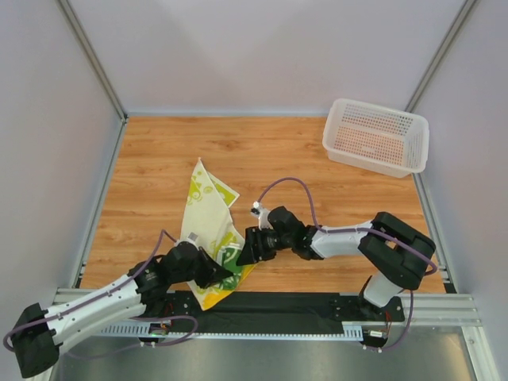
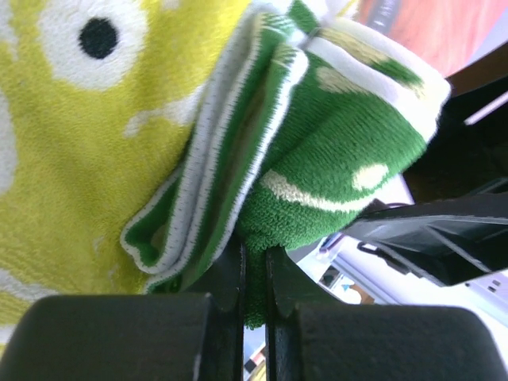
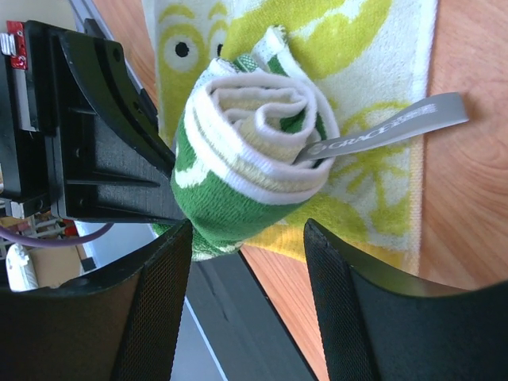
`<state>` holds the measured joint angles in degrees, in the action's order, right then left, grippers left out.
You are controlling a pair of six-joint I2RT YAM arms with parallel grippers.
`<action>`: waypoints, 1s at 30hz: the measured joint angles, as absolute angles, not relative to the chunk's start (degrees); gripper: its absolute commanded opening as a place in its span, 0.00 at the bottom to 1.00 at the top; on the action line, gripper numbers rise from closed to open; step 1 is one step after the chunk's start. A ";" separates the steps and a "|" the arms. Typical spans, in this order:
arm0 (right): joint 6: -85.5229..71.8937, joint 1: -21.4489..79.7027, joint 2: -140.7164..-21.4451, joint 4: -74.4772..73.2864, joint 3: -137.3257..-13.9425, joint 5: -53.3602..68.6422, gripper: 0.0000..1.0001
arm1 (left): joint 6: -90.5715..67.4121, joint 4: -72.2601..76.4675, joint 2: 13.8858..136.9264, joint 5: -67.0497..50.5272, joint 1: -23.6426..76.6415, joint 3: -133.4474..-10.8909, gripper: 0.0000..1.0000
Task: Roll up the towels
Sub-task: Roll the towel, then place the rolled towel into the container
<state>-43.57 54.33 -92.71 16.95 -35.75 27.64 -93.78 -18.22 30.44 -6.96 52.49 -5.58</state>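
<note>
1. Top view: the towel (image 1: 205,206) is a thin cream-yellow cloth with lime-green shapes, lying left of centre on the wooden table (image 1: 333,206). Its flat stretch runs almost straight up the frame, leaning a little left, and ends in a pointed corner at the top. Its lower end is bunched into a green roll between the two claws.
2. Same view: the left gripper (image 1: 218,276) sits on that lower end. The right gripper (image 1: 244,248) is just right of it, facing left. A white perforated basket (image 1: 369,161) stands well apart at the upper right.
3. Left wrist view: the left gripper (image 2: 254,262) has its fingers pressed together on a green fold of the towel (image 2: 333,151). White-edged layers curl upward above them, and yellow cloth with a white, black-dotted eye fills the upper left.
4. Right wrist view: the towel (image 3: 238,159) shows its rolled end in a spiral, green outside and cream within, with its axis pointing at the lens. A grey label (image 3: 389,127) sticks out to the right.
5. Same view: the right gripper (image 3: 248,230) has its fingers apart just below the roll and is not clamped on it.
</note>
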 measured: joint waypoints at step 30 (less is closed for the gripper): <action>-52.82 58.41 -103.42 36.03 -36.60 25.82 0.15 | -93.65 -20.29 24.71 -4.19 52.01 -5.98 0.07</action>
<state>-52.82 58.41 -103.42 36.03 -36.60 25.82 -93.65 -20.29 24.71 -4.19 52.01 -5.98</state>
